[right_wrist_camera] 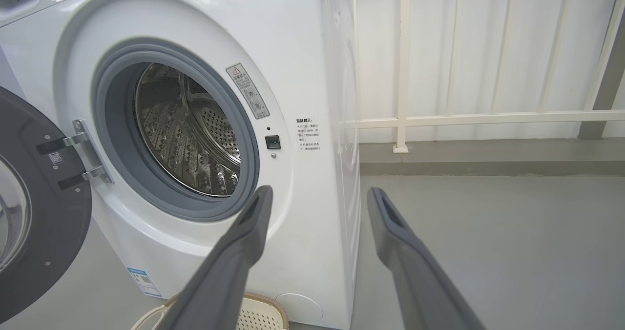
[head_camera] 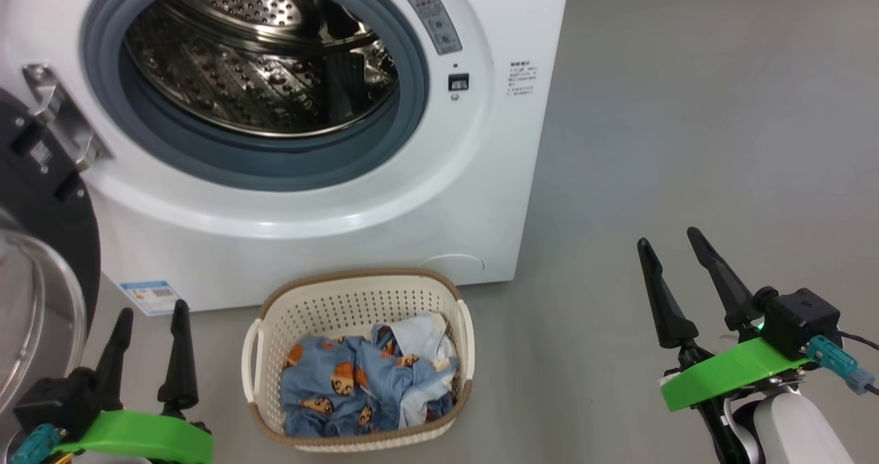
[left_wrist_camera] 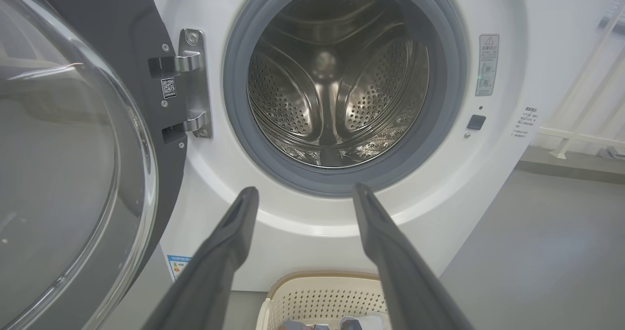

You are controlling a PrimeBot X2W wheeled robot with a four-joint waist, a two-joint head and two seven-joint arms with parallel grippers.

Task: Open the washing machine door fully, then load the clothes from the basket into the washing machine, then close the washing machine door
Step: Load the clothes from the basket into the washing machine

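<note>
The white washing machine (head_camera: 439, 196) (left_wrist_camera: 493, 22) (right_wrist_camera: 302, 37) stands with its steel drum (head_camera: 261, 59) (left_wrist_camera: 337, 81) (right_wrist_camera: 190, 130) exposed. Its black door (head_camera: 41, 217) (left_wrist_camera: 63, 149) (right_wrist_camera: 39, 213) with the glass porthole is swung wide open on the left hinge. On the floor in front sits the cream basket (head_camera: 357, 299) (left_wrist_camera: 322, 296) (right_wrist_camera: 259, 315), holding the blue bear-print clothes (head_camera: 357, 381). My left gripper (head_camera: 152, 309) (left_wrist_camera: 305, 188) hangs open to the left of the basket, empty. My right gripper (head_camera: 669, 236) (right_wrist_camera: 320, 191) is open and empty over bare floor to the basket's right.
Grey floor (head_camera: 687, 107) spreads to the right of the machine. A white railing (right_wrist_camera: 464, 120) runs behind it on a low kerb. The open door takes up the space at my left arm's side.
</note>
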